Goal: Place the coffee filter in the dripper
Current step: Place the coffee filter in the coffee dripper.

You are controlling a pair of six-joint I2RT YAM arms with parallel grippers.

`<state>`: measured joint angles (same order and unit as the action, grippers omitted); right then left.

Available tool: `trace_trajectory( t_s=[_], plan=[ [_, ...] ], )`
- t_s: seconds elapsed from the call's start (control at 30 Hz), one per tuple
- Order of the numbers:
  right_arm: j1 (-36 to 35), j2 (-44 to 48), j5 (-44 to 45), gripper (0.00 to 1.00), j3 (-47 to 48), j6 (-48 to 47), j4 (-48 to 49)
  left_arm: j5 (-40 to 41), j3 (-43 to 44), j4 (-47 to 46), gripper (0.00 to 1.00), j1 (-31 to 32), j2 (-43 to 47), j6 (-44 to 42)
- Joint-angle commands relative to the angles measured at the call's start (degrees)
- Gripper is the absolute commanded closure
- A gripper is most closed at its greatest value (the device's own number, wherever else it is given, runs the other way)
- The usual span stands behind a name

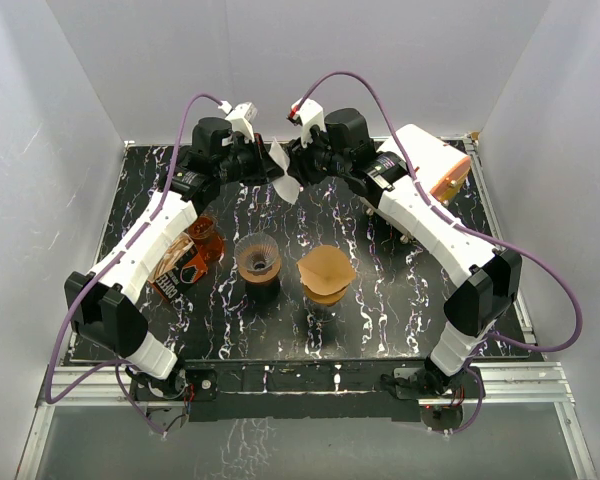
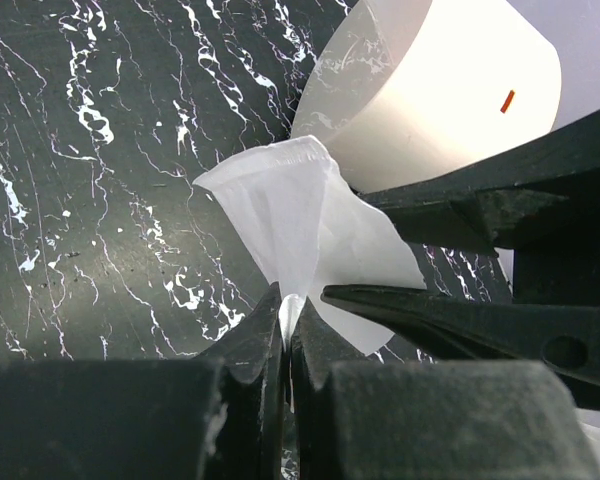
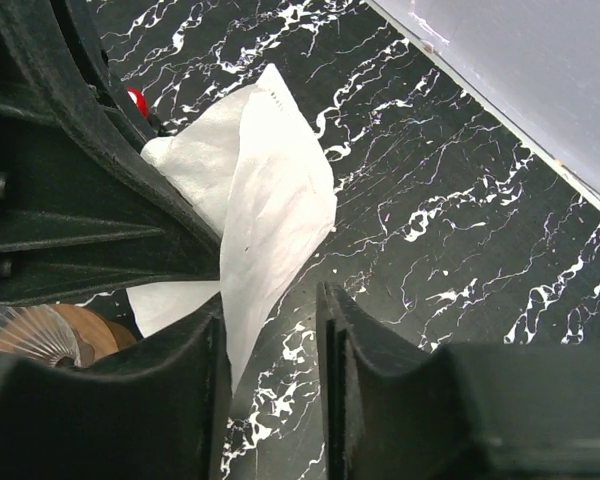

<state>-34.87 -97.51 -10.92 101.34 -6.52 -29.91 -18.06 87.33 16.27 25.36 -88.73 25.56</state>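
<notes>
We note: white paper coffee filter [image 1: 283,175] at top centre of overhead frame, between both claws, over black marbled table [image 1: 380,300]. Left gripper [image 2: 285,300] clenched on filter's pointed end. Right gripper [image 3: 270,315] released, jaws apart, filter edge hanging in gap against one finger. Brown ribbed dripper [image 1: 258,258] stands mid-frame, well apart from filter. Tan cone [image 1: 325,272] just beside dripper.
</notes>
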Motion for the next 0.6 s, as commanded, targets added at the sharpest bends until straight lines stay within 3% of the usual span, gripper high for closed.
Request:
trace_trajectory(
  t_s=[0.0,0.37,0.57],
  plan=[
    [-0.2,1.9,-0.39,0.7,-0.72,2.15,2.96,-1.04,0.28,-1.66,1.0,0.47,0.98,-0.32],
    [-0.34,3.36,0.12,0.98,-2.79,4.94,4.58,-0.05,-0.53,-2.68,1.0,0.43,0.68,-0.61],
    [-0.37,4.45,-0.56,1.0,-2.81,6.45,5.16,3.07,0.75,-0.59,0.87,0.47,-0.17,-2.44]
  ],
)
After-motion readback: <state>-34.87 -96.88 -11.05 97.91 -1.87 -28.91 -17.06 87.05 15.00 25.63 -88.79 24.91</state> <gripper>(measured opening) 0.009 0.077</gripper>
